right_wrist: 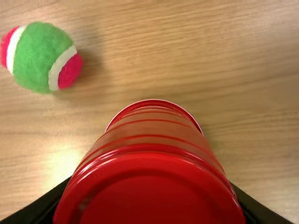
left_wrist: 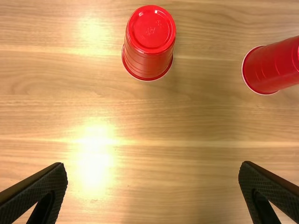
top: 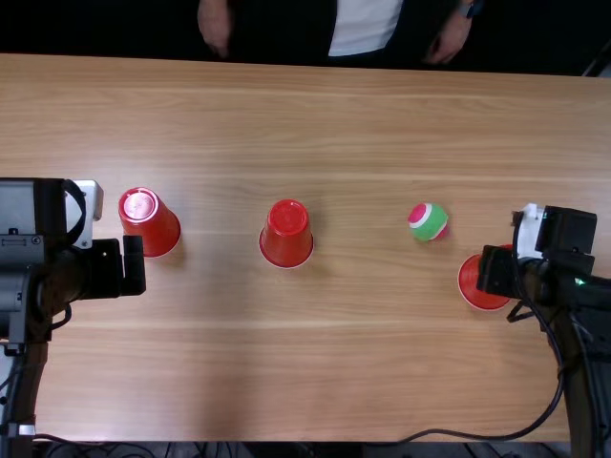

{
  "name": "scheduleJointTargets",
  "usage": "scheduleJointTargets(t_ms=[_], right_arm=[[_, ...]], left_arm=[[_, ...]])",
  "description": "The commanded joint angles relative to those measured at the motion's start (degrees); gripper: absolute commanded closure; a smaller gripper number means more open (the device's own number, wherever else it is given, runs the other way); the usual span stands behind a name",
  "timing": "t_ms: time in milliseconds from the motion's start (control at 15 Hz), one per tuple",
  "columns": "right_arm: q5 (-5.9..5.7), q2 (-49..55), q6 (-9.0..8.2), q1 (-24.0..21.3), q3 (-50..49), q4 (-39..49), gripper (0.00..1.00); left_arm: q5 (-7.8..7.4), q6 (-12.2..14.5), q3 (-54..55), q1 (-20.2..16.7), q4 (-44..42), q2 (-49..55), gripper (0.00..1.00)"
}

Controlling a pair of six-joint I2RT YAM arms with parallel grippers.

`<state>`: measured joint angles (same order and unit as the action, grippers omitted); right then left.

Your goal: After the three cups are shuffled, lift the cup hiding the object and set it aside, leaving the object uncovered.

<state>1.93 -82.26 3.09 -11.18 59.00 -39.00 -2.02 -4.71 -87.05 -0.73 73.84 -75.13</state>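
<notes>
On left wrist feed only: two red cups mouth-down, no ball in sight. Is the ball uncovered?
Observer: Yes. The ball lies bare on the table, right of the middle cup.
Operator: Where is the third cup?
Observer: The third cup is near the table's right end, beside the ball but apart from it, between the right gripper's fingers.
Operator: Held or let go?
Observer: Being let go. In the right wrist view the fingers sit at both sides of it.
</notes>
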Motion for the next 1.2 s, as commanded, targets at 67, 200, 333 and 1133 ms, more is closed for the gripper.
scheduleJointTargets(t_ms=[67,200,333,1133], right_arm=[[0.07,-0.36,1.76,-0.33,-1.35,0.23,0.0],[0.07,0.17,1.86,-0.16,-1.17,0.34,0.0],[0.28,0.52,1.76,-0.07,-0.29,0.34,0.0],[0.39,9.66,-0.14,18.04,8.15,3.4,0.0]], left_arm=[[-0.51,0.28,-0.76,0.56,0.09,0.87,0.0],[-0.51,0.28,-0.67,0.56,0.09,0.87,0.0],[-0.51,0.28,-0.76,0.56,0.09,0.87,0.0],[-0.51,0.28,0.82,0.47,0.09,4.82,0.0]])
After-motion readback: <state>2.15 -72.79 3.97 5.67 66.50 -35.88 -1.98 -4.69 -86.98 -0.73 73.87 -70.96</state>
